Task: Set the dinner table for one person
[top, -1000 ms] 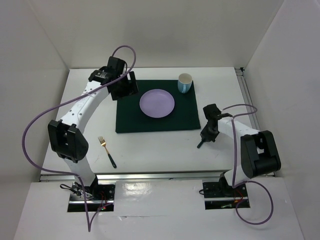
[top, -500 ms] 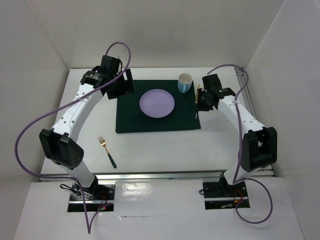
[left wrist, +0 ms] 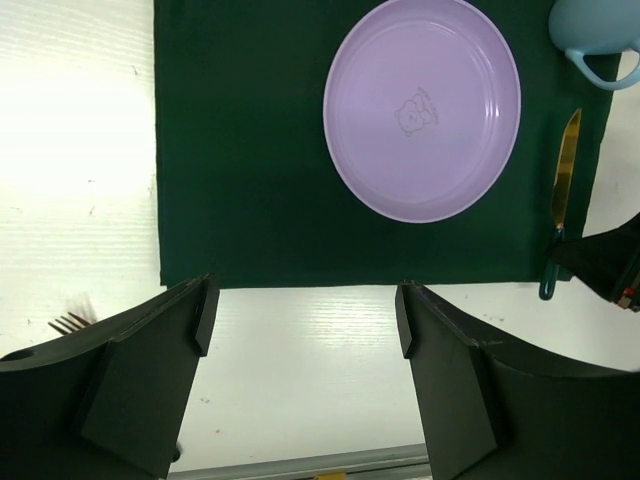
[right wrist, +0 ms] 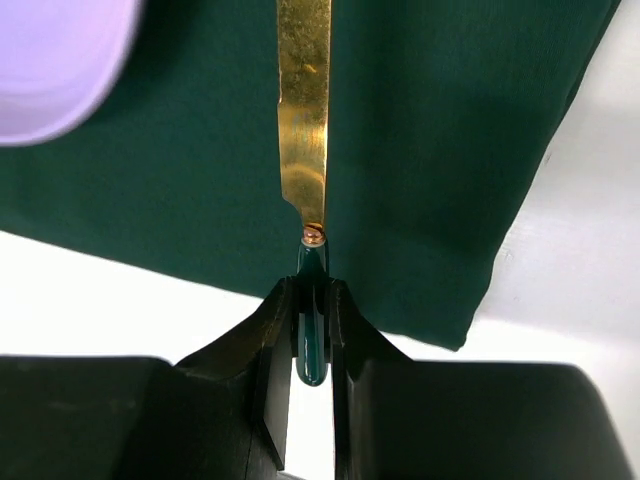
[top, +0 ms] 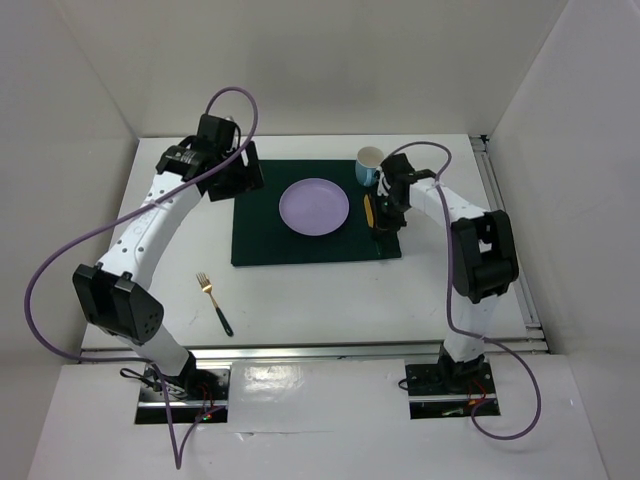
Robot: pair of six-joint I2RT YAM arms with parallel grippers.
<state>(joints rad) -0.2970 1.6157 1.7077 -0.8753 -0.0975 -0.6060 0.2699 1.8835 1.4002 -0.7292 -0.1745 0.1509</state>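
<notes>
The white worktop (top: 320, 290) is filling the whole floor of the scene, with white walls standing round it. A dark green placemat (top: 262, 235) is lying at its far middle, carrying a lilac plate (top: 314, 206) with a small bear print. A pale blue mug (top: 369, 165) is sitting on the mat's far right corner; its contents cannot be made out. The right end effector (right wrist: 311, 305) is pinching narrow on the green handle of a gold-bladed knife (right wrist: 305, 110), whose blade is pointing towards the mug, just right of the plate. The left end effector (left wrist: 305, 310) is hanging wide and empty over the mat's left edge. A gold fork (top: 214, 302) is lying on the worktop, near left.
</notes>
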